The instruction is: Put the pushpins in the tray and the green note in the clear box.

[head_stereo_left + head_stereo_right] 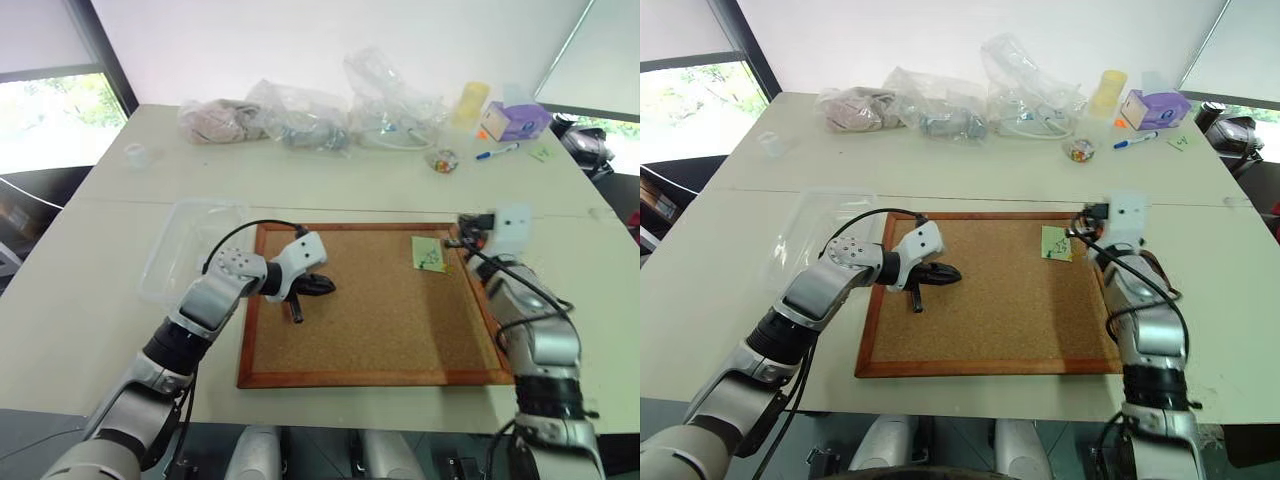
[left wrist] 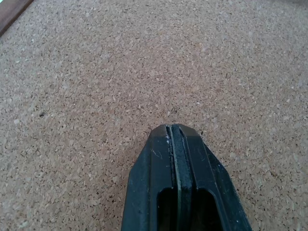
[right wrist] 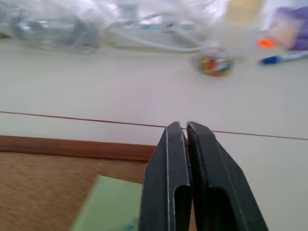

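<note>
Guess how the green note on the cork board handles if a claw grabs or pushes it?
The green note is thin paper lying flat on the cork board: probably floppy and very light. With little edge raised, it may slide or crumple when pushed rather than lift cleanly.

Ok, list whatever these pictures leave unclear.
- Right gripper, right wrist view: red speck between its shut fingers, too small to name.
- Left gripper, left wrist view: thin pale line between shut fingers, unidentifiable.
- Green note: scribble too small in eye views; cut off by the frame edge in right wrist view.
- Clear box: near corner hidden by left arm.
</note>
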`<state>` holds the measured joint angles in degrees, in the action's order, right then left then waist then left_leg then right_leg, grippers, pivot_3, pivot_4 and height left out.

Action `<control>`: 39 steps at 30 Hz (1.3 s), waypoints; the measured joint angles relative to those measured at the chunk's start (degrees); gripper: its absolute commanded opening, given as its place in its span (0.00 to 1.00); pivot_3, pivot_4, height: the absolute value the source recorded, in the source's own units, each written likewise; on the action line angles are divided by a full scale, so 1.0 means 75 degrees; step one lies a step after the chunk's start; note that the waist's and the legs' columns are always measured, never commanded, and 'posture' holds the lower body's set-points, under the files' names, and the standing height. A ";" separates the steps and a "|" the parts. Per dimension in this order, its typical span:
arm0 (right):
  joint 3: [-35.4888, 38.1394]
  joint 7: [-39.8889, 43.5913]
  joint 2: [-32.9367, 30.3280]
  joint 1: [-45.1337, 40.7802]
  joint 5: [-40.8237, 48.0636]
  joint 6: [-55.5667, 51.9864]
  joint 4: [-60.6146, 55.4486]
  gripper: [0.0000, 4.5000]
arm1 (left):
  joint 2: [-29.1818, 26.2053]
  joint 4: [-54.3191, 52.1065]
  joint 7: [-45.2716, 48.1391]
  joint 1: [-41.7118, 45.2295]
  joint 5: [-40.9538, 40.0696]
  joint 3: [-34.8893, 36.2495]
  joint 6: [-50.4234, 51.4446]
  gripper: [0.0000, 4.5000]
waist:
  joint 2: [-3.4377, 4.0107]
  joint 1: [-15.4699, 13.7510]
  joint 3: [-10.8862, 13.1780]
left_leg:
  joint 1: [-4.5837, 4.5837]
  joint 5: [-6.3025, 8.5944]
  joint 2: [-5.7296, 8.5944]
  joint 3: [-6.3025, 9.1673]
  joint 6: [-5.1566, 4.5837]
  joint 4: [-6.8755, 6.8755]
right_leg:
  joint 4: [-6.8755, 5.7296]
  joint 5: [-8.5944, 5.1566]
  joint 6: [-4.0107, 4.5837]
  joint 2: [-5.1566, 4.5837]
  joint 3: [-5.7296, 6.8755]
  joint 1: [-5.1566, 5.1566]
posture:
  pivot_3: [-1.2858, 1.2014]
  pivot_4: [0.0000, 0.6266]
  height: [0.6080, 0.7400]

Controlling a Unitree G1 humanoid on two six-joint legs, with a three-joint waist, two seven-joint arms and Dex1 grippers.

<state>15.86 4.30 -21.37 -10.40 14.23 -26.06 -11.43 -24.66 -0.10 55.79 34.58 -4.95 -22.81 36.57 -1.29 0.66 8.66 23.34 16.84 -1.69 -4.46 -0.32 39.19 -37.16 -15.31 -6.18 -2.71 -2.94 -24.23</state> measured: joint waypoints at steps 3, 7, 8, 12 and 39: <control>0.0256 -0.0384 0.0056 0.0680 -0.0115 -0.0489 -0.0669 0.02 | 0.0004 0.0027 -0.0063 -0.0005 0.0088 0.0000 -0.0071 0.00 | 0.0019 0.0011 -0.0012 | -0.0009 -0.0001 0.0000 -0.0004 0.0002 0.0001 | -0.0003 -0.0001 0.0003 0.0001 -0.0003 0.0005 | 0.52 0.24 0.98; 0.0526 -0.0714 0.0093 0.0985 -0.0189 -0.1024 -0.1170 0.02 | 0.0046 0.0075 -0.0098 -0.0005 0.0106 -0.0015 -0.0163 0.00 | 0.0043 -0.0012 -0.0027 | -0.0012 -0.0001 0.0002 -0.0001 0.0002 0.0002 | -0.0001 -0.0003 0.0006 0.0004 -0.0004 0.0011 | 0.52 0.24 0.98; 0.0589 -0.0740 0.0092 0.1028 -0.0208 -0.1099 -0.1171 0.02 | 0.0049 0.0079 -0.0093 -0.0004 0.0106 -0.0020 -0.0182 0.00 | 0.0043 -0.0014 -0.0027 | -0.0011 -0.0001 0.0004 -0.0001 0.0001 0.0002 | 0.0000 -0.0003 0.0005 0.0004 -0.0005 0.0011 | 0.52 0.24 0.98; 0.0715 -0.0742 0.0086 0.1123 -0.0220 -0.1468 -0.1141 0.02 | 0.0044 0.0173 -0.0033 0.0010 0.0118 -0.0066 -0.0303 0.00 | 0.0046 -0.0009 -0.0029 | -0.0011 -0.0001 0.0006 -0.0001 0.0001 0.0002 | 0.0000 -0.0003 0.0006 0.0004 -0.0005 0.0011 | 0.52 0.24 0.98; 0.2152 -0.0933 0.0940 0.0543 0.1072 -0.2655 -0.0991 0.98 | 0.0068 0.0357 0.0059 0.0121 0.0137 -0.0072 -0.0490 0.00 | 0.0052 -0.0025 -0.0032 | -0.0009 -0.0001 0.0008 0.0005 0.0000 0.0002 | 0.0004 -0.0003 0.0005 0.0001 -0.0004 0.0015 | 0.52 0.24 0.98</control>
<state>32.00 -2.69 -14.33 -6.33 22.28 -45.97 -18.87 -24.15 2.58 56.23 35.48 -3.92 -23.36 32.89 -0.90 0.48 8.42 23.27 16.83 -1.63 -4.43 -0.32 39.20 -37.13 -15.33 -6.14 -2.70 -2.97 -24.12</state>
